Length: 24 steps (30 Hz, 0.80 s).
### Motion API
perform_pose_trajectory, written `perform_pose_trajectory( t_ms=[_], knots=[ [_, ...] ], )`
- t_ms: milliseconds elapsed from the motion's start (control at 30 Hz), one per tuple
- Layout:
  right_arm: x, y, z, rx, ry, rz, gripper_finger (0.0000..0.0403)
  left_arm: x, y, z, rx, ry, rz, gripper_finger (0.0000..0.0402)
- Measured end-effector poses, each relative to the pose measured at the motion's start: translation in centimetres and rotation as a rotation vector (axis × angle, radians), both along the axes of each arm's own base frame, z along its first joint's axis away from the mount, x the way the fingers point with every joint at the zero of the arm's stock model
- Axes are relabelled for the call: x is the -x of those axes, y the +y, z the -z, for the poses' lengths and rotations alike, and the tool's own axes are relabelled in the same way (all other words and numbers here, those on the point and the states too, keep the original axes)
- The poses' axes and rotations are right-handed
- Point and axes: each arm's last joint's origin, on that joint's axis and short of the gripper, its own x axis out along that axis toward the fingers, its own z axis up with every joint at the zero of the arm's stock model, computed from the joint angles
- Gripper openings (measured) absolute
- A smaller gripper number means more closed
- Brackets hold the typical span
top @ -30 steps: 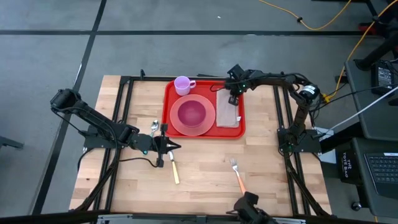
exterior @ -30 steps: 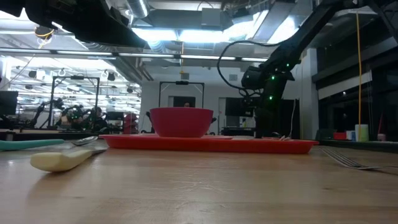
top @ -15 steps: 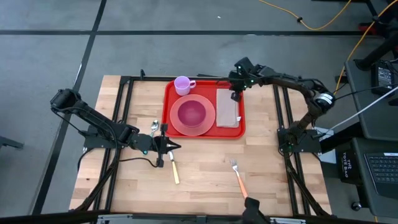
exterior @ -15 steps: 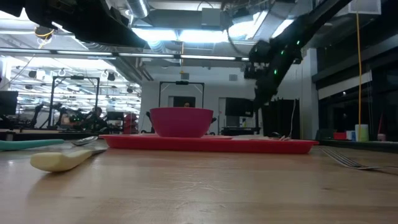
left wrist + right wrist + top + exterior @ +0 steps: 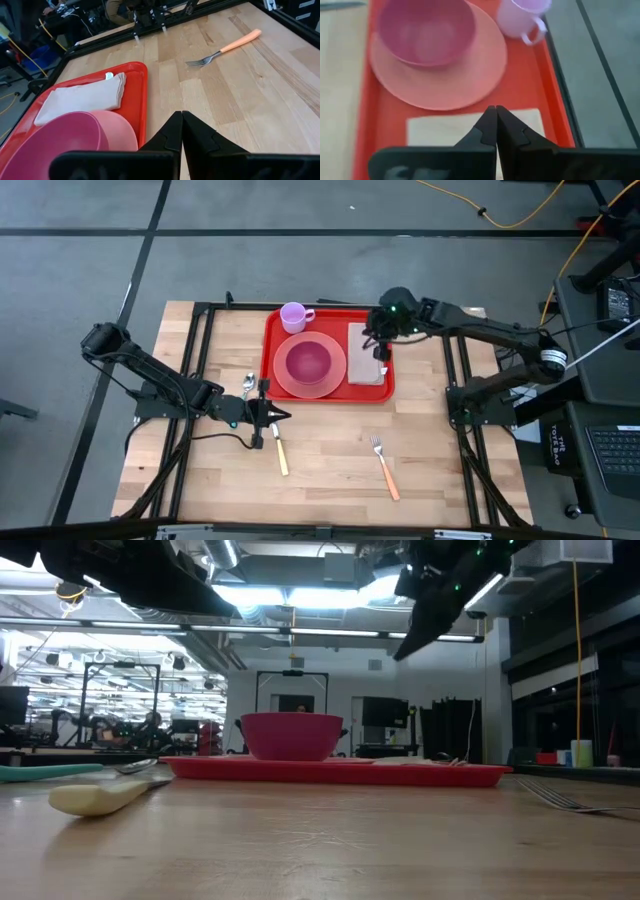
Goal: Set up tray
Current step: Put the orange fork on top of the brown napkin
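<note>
The tray (image 5: 328, 391) lies at the table's far middle, carrying a pink plate (image 5: 310, 385) with a bowl (image 5: 308, 361), a lilac cup (image 5: 294, 316) and a folded napkin (image 5: 366, 364). The right gripper (image 5: 379, 347) hangs above the napkin, jaws together. The left gripper (image 5: 284, 416) sits near the tray's near-left corner, jaws together, beside a spoon (image 5: 248, 385) and knife (image 5: 281, 452).

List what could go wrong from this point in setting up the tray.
1. The fork, knife and spoon lie on the table, off the tray; flat cutlery may slip from a grasp.
2. The right gripper hangs shut above the napkin; dipping could drag it askew.
3. The left gripper, shut beside the knife, could nudge it.
</note>
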Motion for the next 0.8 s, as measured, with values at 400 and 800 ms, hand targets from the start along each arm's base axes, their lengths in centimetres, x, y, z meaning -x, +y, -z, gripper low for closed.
perform_pose_trajectory(
  t_ms=[400,800],
  knots=[
    [-0.2,4.6,5.7,-0.001,-0.127,0.024,0.0,0.0,0.0,0.0,0.0,0.0,0.0,0.0004],
    [1.0,8.9,5.7,0.0,-0.211,0.159,0.0002,0.0,0.0,0.0,0.0,0.0,0.0,0.0005]
  ],
)
